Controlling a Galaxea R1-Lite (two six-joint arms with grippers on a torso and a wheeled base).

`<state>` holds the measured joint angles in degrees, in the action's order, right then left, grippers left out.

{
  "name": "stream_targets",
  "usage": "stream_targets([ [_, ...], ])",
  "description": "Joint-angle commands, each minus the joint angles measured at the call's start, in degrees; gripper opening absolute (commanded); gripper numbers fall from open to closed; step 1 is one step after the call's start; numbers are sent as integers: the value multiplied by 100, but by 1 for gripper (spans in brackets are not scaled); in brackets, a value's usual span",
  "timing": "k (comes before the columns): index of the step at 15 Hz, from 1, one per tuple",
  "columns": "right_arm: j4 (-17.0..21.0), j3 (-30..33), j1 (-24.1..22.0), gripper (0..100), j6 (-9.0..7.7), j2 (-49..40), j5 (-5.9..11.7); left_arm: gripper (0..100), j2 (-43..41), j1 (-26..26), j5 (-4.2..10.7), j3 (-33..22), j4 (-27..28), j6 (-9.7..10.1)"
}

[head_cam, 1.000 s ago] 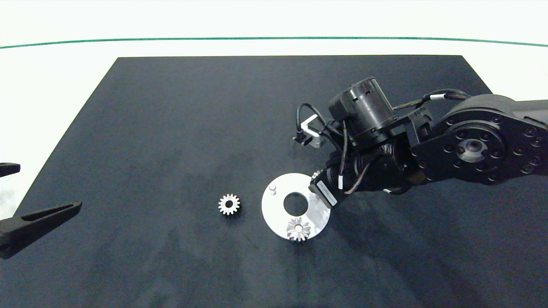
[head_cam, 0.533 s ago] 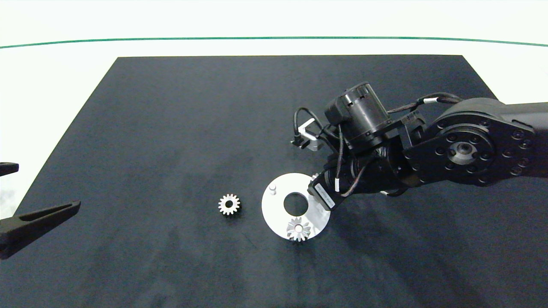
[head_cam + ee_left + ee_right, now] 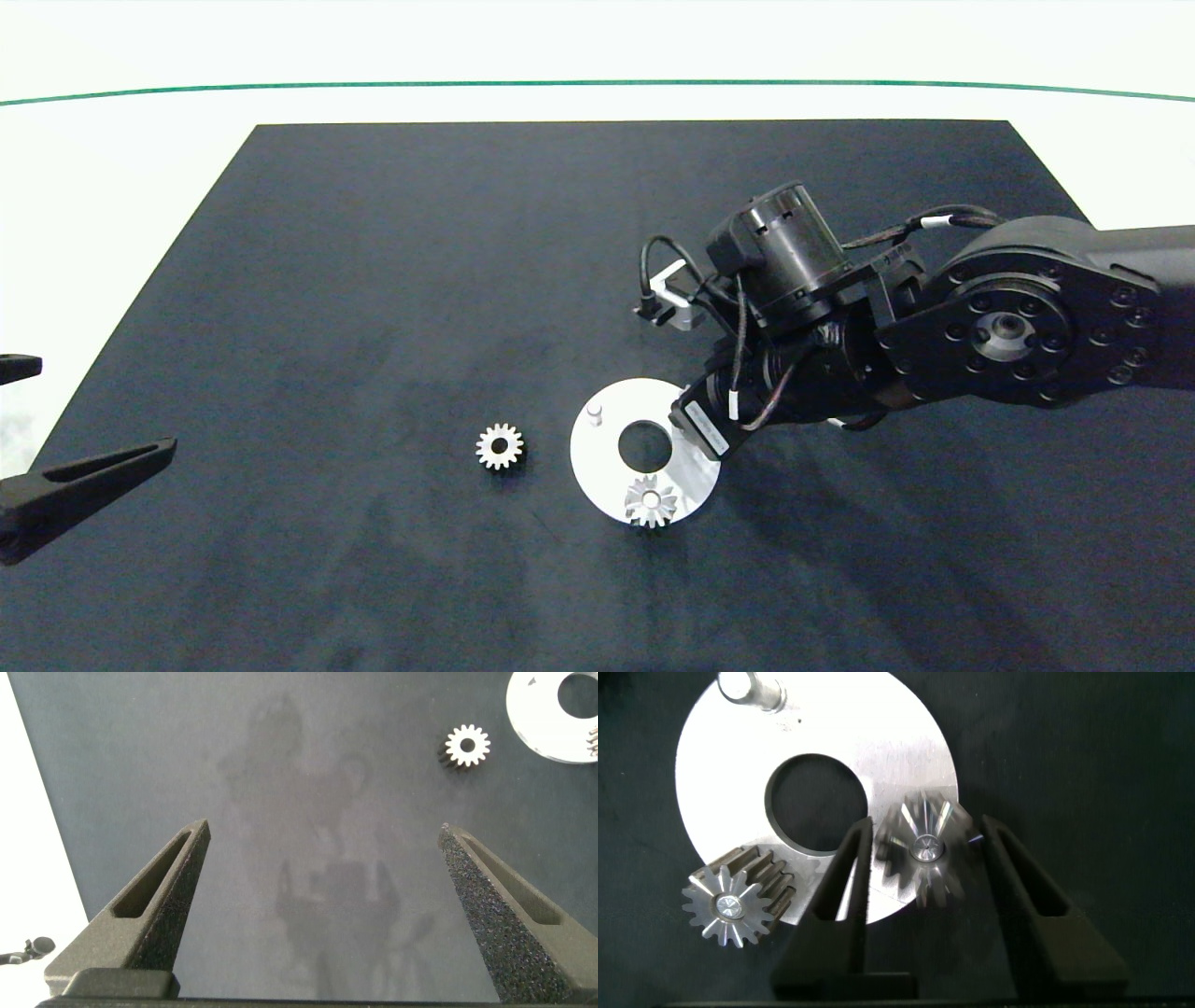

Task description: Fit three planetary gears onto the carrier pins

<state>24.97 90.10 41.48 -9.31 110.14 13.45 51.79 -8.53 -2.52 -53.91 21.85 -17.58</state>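
At centre frame, a gear (image 3: 923,849) is seated over a pin on the disc (image 3: 607,467), flanked by the right gripper (image 3: 924,863), fingers apart. Another gear (image 3: 650,499) is mounted; a third (image 3: 499,446) lies left. Small, rigid, slippery metal, best pinched across the teeth. At the left edge, the left gripper (image 3: 327,877) is parked, fingers spread.

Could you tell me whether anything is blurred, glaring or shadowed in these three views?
Right wrist view: the gear between the right gripper fingers is smeared, while the seated gear and bare pin are crisp. Left wrist view: faint arm shadows on the mat. Head view: the white disc shines brightly.
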Motion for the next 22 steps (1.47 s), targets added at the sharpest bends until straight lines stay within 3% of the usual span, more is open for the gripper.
stream_targets([
  [1,17,16,0,100,-9,-2,18,100,-2,1,-3,3,13,-9],
  [4,43,-54,9,100,-9,-98,18,100,-2,1,-3,3,13,-9],
  [8,562,-660,53,100,-27,-1548,26,100,7,1,-3,3,13,-9],
  [10,562,-1258,-413,100,-35,-2436,211,100,7,1,-3,3,13,-9],
  [11,562,-1742,-861,100,-27,-3051,237,100,16,-8,-3,12,22,-9],
  [14,544,-2990,-1767,100,0,-4106,176,100,209,-61,6,108,13,-18],
  [17,536,-3649,-1793,100,140,-4677,176,100,613,-122,33,337,-22,-70],
  [19,544,-3904,-1784,100,105,-4862,185,100,983,-421,68,504,-356,-79],
  [22,580,-4062,-1670,100,52,-4959,185,100,1422,-1300,586,609,-743,0],
])
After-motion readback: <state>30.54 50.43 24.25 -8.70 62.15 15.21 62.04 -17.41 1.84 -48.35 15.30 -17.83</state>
